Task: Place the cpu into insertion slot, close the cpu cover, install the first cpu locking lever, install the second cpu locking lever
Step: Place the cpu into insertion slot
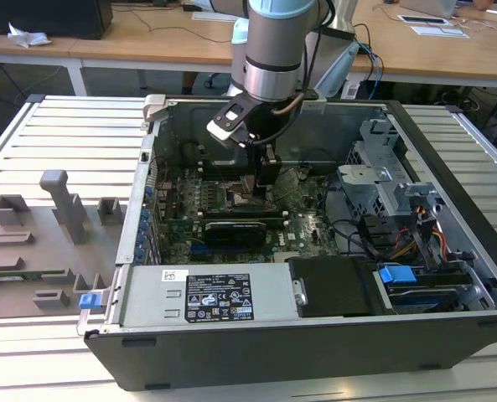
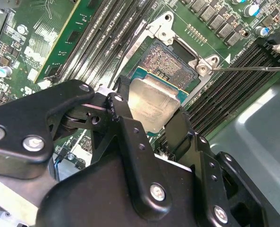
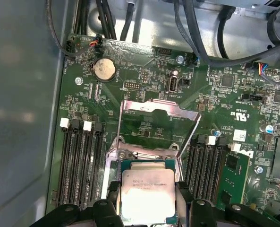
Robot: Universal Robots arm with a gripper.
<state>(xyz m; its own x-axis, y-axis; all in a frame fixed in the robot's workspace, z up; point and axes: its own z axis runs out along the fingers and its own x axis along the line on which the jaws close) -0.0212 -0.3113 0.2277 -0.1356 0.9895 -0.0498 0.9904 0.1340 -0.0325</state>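
Observation:
My gripper point(image 2: 151, 113) is shut on the cpu point(image 2: 154, 104), a silvery square chip with a thin green rim, with one black finger point(image 2: 118, 101) on each of two opposite sides. The chip hangs slightly tilted over the near edge of the insertion slot point(image 2: 170, 61), whose dark contact field shows past it. In the first wrist view the cpu point(image 3: 147, 194) sits between the fingertips of the gripper point(image 3: 147, 198), and the cpu cover point(image 3: 158, 111) stands swung open behind the slot. In the exterior view the gripper point(image 1: 261, 191) reaches down onto the motherboard.
Long black memory slots point(image 3: 78, 165) flank the socket on both sides. A thin metal lever point(image 2: 253, 68) juts out beside the slot. A long black card point(image 1: 235, 226), the power supply point(image 1: 206, 293) and the drive cage point(image 1: 382, 193) ring the board. A grey fixture point(image 1: 47, 234) lies outside the case.

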